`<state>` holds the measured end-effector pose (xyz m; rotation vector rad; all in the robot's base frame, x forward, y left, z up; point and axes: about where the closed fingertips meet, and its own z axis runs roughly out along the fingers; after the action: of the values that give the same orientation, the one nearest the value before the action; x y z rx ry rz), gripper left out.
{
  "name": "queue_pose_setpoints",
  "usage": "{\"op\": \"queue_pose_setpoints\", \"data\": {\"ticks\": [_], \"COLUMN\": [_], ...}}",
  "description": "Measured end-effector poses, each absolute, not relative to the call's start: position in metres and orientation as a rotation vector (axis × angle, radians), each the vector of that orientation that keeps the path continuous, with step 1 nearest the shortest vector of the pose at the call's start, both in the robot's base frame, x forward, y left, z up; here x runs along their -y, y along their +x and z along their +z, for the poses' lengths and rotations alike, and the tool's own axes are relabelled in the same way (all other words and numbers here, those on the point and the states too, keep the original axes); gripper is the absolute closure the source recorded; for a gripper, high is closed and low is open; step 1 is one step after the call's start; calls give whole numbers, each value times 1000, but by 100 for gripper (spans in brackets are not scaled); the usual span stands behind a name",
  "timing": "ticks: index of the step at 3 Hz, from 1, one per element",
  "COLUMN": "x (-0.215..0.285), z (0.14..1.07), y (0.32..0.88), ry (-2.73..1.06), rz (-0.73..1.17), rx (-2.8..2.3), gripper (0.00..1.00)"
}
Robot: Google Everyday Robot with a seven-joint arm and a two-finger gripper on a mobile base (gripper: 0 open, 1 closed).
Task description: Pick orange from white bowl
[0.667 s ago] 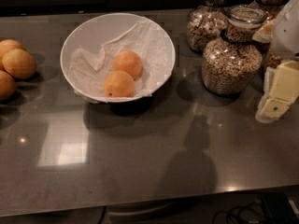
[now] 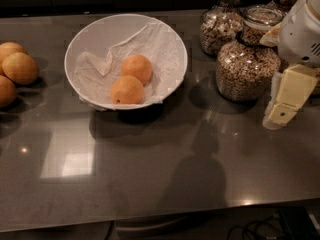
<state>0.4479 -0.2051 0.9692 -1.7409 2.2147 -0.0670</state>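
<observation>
— Where did your gripper (image 2: 286, 100) hang?
— At the right, beside the jars (image 2: 247, 69), well apart from the white bowl (image 2: 80, 44); it was open and empty.
— The orange (image 2: 136, 68)?
— Cradled by the bowl's slope, just beside its twin (image 2: 127, 90).

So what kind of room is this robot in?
Most likely a kitchen or pantry counter. Glass jars of cereal stand at the back right, a white bowl holds two oranges, and more round fruits lie at the left edge. The gripper hangs at the right, beside the jars.
</observation>
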Motion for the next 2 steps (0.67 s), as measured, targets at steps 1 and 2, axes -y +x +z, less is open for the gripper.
{"op": "queue_pose_setpoints", "data": {"ticks": [1, 2], "x": [164, 121], "z": [961, 965], "y": [468, 484], "ry": [-1821, -1900], "rz": [-18, 18], "rx": [-2105, -1966], "gripper": [0, 0]}}
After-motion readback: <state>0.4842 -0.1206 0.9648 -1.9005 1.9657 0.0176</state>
